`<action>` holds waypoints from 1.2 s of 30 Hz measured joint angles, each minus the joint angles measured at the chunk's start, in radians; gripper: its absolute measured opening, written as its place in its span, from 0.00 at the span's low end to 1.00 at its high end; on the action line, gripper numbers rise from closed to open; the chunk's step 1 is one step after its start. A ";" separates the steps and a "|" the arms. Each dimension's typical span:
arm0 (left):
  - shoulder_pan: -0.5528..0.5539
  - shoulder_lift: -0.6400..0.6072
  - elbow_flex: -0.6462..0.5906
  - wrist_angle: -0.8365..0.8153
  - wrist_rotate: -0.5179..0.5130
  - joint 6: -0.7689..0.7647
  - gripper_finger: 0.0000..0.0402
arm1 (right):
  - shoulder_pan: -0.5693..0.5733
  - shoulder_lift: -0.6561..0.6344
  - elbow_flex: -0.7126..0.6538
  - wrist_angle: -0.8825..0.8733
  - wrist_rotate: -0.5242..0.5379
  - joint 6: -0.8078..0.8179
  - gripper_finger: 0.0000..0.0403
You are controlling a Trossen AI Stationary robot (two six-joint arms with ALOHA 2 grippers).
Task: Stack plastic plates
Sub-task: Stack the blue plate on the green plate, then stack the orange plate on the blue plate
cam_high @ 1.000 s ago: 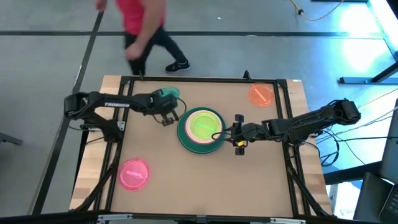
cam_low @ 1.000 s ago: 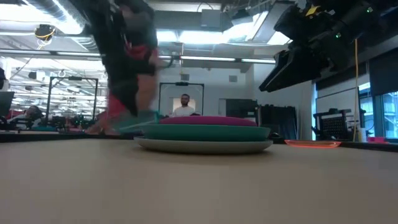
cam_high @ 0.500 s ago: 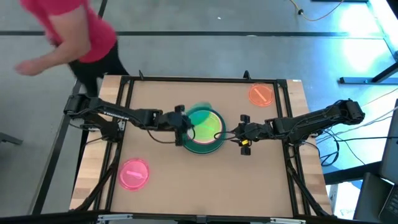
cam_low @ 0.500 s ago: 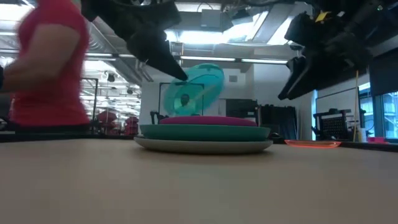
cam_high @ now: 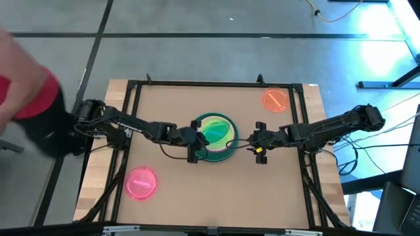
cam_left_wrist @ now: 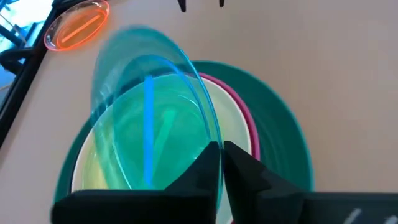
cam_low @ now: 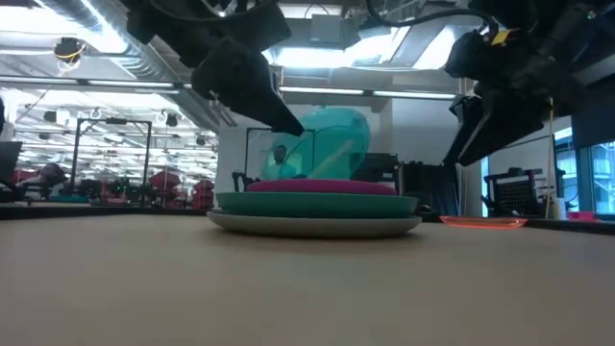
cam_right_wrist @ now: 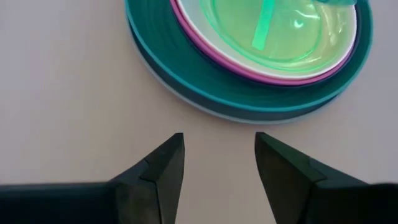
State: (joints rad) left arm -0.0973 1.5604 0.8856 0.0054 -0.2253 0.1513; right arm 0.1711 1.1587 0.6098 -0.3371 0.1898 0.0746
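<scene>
A stack of plates (cam_high: pixel 223 149) sits mid-table: a grey one at the bottom, then teal-green (cam_left_wrist: pixel 280 143), magenta (cam_low: pixel 322 185), cream and a small green plate (cam_right_wrist: pixel 280 28). My left gripper (cam_high: pixel 195 143) is at the stack's left side, shut on a small see-through teal plate (cam_low: pixel 332 144) that is tilted over the stack. My right gripper (cam_right_wrist: pixel 217 163) is open, just right of the stack (cam_right_wrist: pixel 186 68) and touching nothing. A small orange plate (cam_high: pixel 275 99) lies flat near the far right corner. A small pink plate (cam_high: pixel 141 182) lies flat near the left front. My left gripper pinches the teal plate's rim (cam_left_wrist: pixel 210 138) between its two fingers, coming at it slanting down from the table's left. The plate is steeply tilted above the stack, its far side raised. Whether its lower edge touches the stack I cannot tell.
A dark metal frame (cam_high: pixel 197 84) borders the table. A person (cam_high: pixel 26 111) is beside the table's left edge, near my left arm's base. Bare tabletop lies in front of the stack and between the stack and the orange plate.
My left gripper has carried the teal plate from the stack's far left side rightward and nearer, over the stack, with the plate tipping up steeply. My right gripper has drawn back to the right, away from the stack's rim. The person has walked from behind the table toward its left.
</scene>
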 joint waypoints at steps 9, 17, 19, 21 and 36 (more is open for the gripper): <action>0.046 0.008 0.000 -0.025 0.012 -0.024 0.23 | -0.001 0.000 0.000 -0.013 0.003 0.007 0.46; -0.050 0.011 -0.005 -0.008 0.115 -0.146 0.28 | -0.010 0.001 0.000 -0.119 0.331 0.109 0.46; -0.098 0.015 -0.029 0.026 0.066 -0.176 0.28 | -0.045 0.002 0.000 -0.146 0.388 0.139 0.46; -0.150 0.015 -0.064 0.093 0.012 -0.200 0.28 | -0.104 0.003 0.000 -0.161 0.392 0.159 0.46; -0.310 0.015 -0.288 0.612 -0.135 -0.230 0.28 | -0.609 0.189 0.000 -0.072 0.207 0.072 0.46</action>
State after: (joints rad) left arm -0.4072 1.5757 0.5972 0.6174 -0.3606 -0.0790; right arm -0.4380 1.3474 0.6102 -0.4087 0.3963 0.1468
